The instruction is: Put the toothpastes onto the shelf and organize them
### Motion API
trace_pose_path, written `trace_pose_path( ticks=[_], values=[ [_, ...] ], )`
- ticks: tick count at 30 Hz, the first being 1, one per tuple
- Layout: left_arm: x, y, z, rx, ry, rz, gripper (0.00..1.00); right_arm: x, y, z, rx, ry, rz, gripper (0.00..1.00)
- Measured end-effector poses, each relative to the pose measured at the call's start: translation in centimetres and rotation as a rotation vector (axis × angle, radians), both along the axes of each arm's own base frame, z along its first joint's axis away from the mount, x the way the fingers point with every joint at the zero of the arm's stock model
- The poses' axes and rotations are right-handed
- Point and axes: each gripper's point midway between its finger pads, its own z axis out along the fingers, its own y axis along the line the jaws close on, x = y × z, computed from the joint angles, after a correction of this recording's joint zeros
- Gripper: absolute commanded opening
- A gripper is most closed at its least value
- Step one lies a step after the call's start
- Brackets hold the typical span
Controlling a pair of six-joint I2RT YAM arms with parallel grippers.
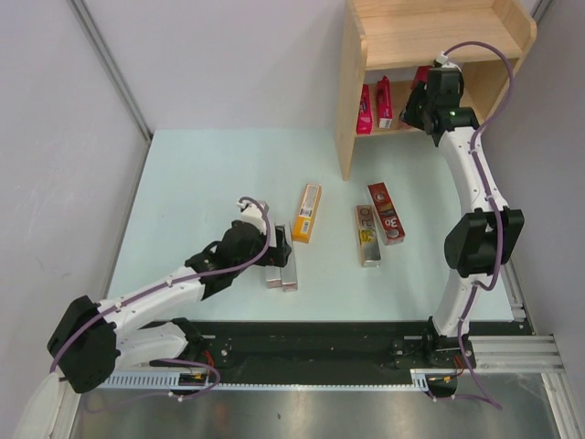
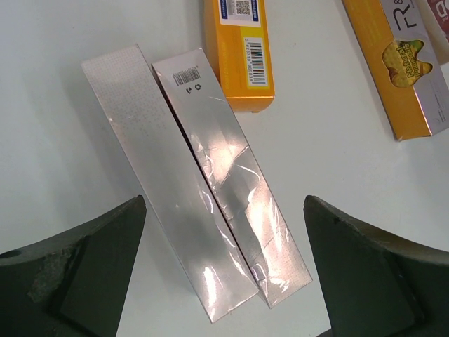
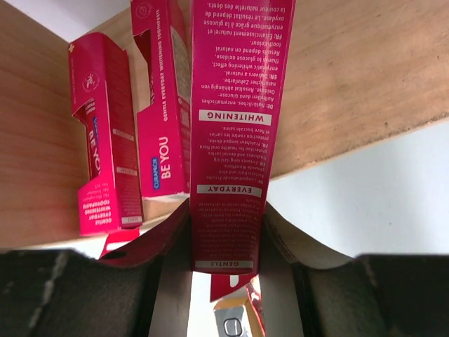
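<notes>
the left gripper [image 1: 272, 249] hangs with its fingers wide apart, holding nothing, over two silver boxes [image 2: 175, 203] that lie on the table [image 1: 201, 183] well apart from the shelf [image 1: 430, 37], out from its left side; nearer the shelf lies an orange box [image 1: 307, 212], then a gold box [image 1: 367, 236] and a dark red box [image 1: 387, 213] close together, just in front of the shelf's left side panel; on the shelf's lower board two pink boxes [image 1: 365, 110] lie flat, and the right gripper [image 1: 419, 96] reaches into the shelf just beside them, clamped on a third pink box [image 3: 235, 126] that it holds tilted by one end; judged from this, two boxes are placed, a third is about to be set down, and five wait on the table, so the job looks less than half done; the left wrist view shows that the silver boxes are two, side by side and touching, which the top view barely separates, while the right wrist view shows the grip on the pink box, mostly hidden from above by the arm
</notes>
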Motion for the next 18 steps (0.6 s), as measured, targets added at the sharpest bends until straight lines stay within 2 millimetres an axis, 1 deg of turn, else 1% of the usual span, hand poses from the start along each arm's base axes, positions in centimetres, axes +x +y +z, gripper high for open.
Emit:
trace_pose_path(
  ticks=[6,10,18],
  values=[
    [-0.5,-0.3,-0.3,-0.005,0.009,-0.011,1.0,0.9,-0.2,-1.2,-0.017,0.019,-0.023,0.26],
    [-0.7,-0.5,-0.4,-0.005,0.013,-0.017,1.0,1.6,-0.7,-1.7,-0.042,0.021,-0.047,0.27],
    [-1.1,-0.3,-1.2,-0.002,0.032,-0.01,1.0,3.2,0.8,-2.1,-0.083,0.008,-0.035,0.3]
  ],
)
